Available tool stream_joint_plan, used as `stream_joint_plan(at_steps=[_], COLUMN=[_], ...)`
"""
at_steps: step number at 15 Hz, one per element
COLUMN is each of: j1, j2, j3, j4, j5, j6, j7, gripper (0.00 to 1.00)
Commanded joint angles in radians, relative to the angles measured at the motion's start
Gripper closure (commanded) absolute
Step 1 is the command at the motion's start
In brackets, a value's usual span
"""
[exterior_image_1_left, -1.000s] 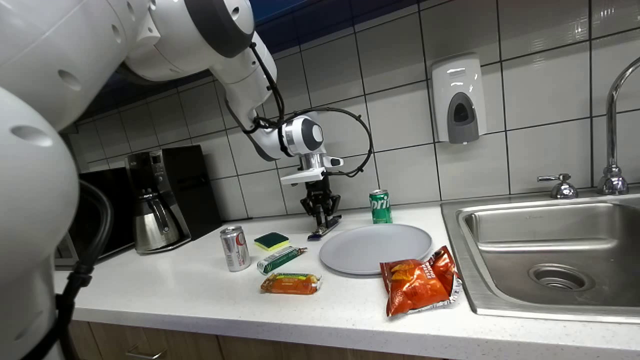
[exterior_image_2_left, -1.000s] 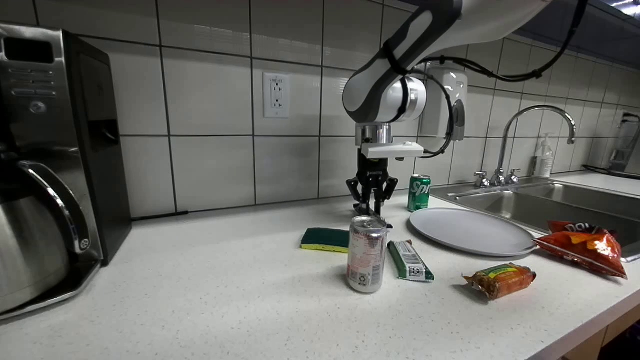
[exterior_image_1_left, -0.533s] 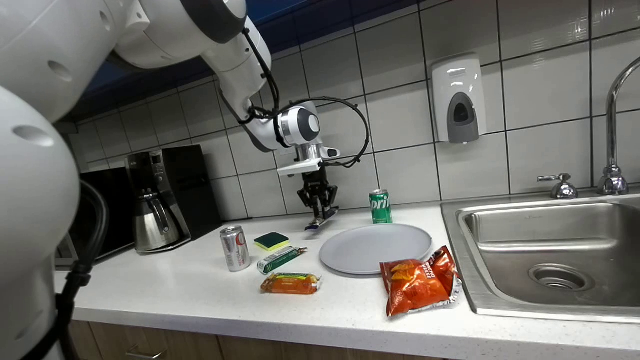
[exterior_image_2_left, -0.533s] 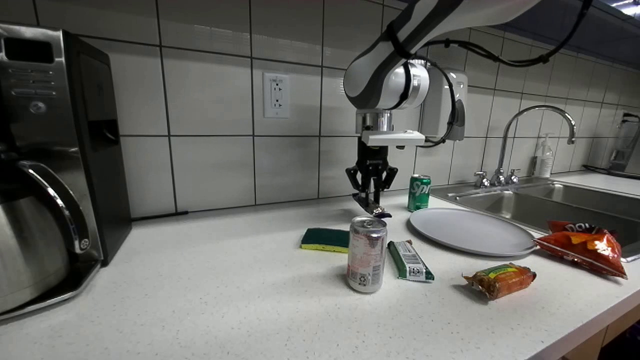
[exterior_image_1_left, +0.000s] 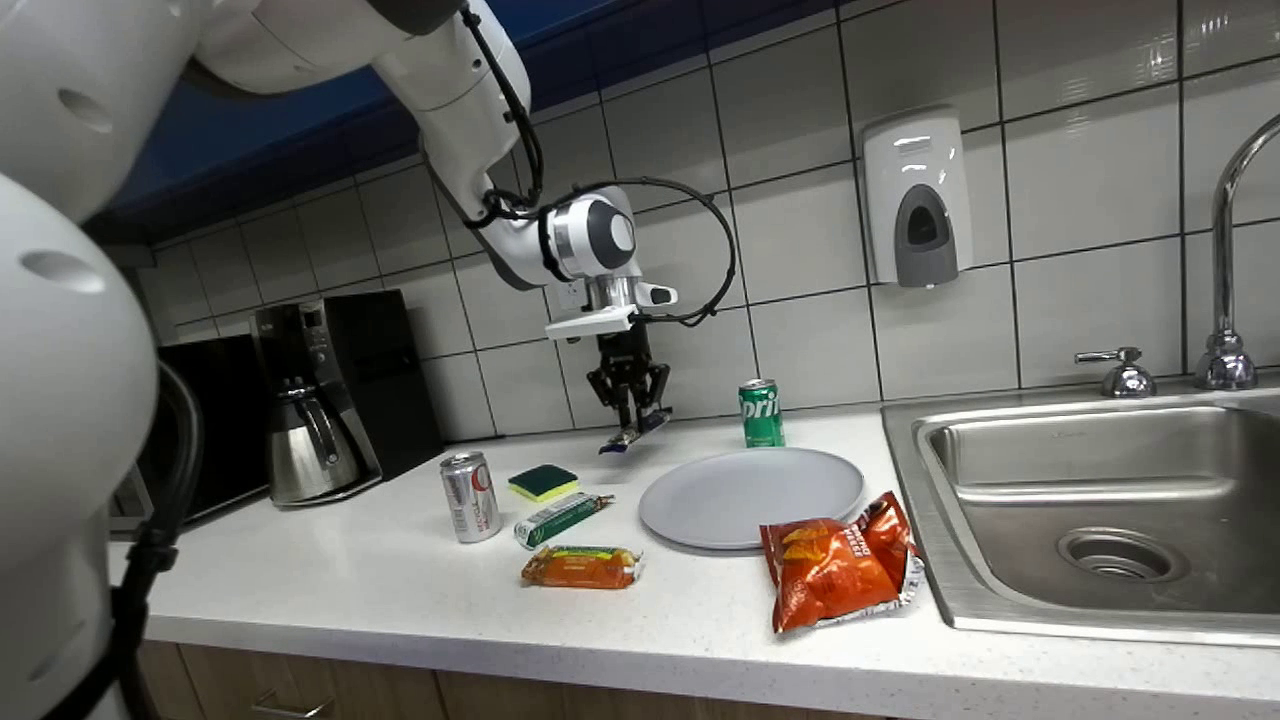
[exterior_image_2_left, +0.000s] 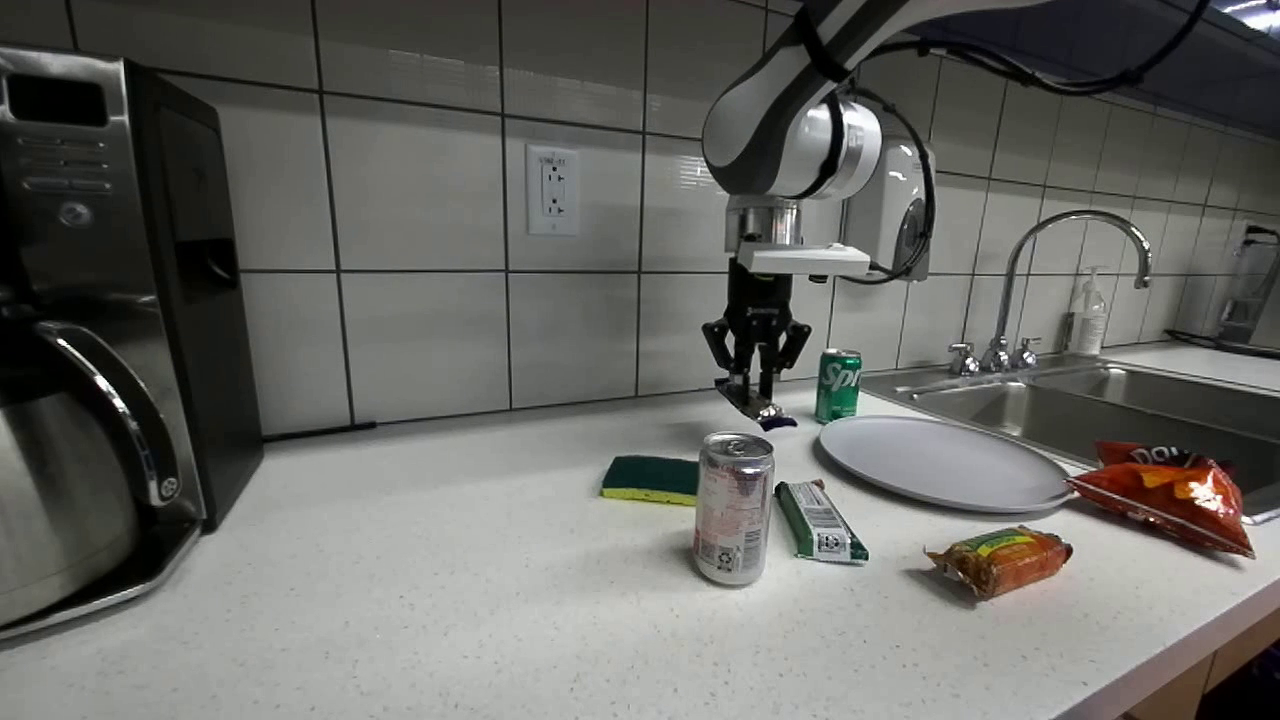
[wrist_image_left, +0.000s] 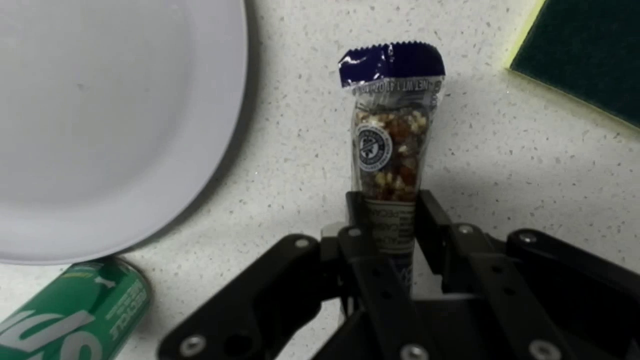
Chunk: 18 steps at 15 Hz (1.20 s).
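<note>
My gripper (wrist_image_left: 391, 205) is shut on a snack bar (wrist_image_left: 390, 145) in a clear wrapper with dark blue ends. Its black fingers press the bar's two long sides near the middle, and the lower end is partly hidden behind them. In both exterior views the gripper (exterior_image_1_left: 637, 425) points down and carries the bar (exterior_image_2_left: 765, 412) a little above the white counter. A grey plate (exterior_image_1_left: 750, 495) lies close by, with the bar apart from its rim. Behind the plate stands a green Sprite can (exterior_image_2_left: 838, 385). A green and yellow sponge (wrist_image_left: 585, 60) rests on the bar's other side.
A silver can (exterior_image_2_left: 734, 510), a green-wrapped bar (exterior_image_1_left: 562, 520) and an orange packet (exterior_image_1_left: 582, 567) lie or stand toward the counter's front. A red-orange chip bag (exterior_image_1_left: 840, 565) touches the plate's edge near the steel sink (exterior_image_1_left: 920, 560). A coffee maker (exterior_image_1_left: 340, 400) and tiled wall border the counter.
My gripper has risen from near the counter with the snack bar still in its grip, and the arm has lifted with it. The objects on the counter have stayed in place.
</note>
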Motion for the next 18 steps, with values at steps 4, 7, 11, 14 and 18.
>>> stream_joint_plan(at_steps=[4,7,11,14,18], j1=[-0.005,0.003,0.012,0.01,0.002], j2=[-0.118,-0.146,-0.186,-0.212,-0.222], j3=[0.0,-0.014,-0.033,-0.048,-0.077], j4=[-0.179,-0.231,-0.294,-0.333,-0.364], j5=[0.041,0.027,0.012,0.01,0.005], j6=[0.101,0.141,0.174,0.196,0.215], j7=[0.061,0.115,0.178,0.221,0.266], gripper=[0.93,0.93,0.93,0.93,0.93])
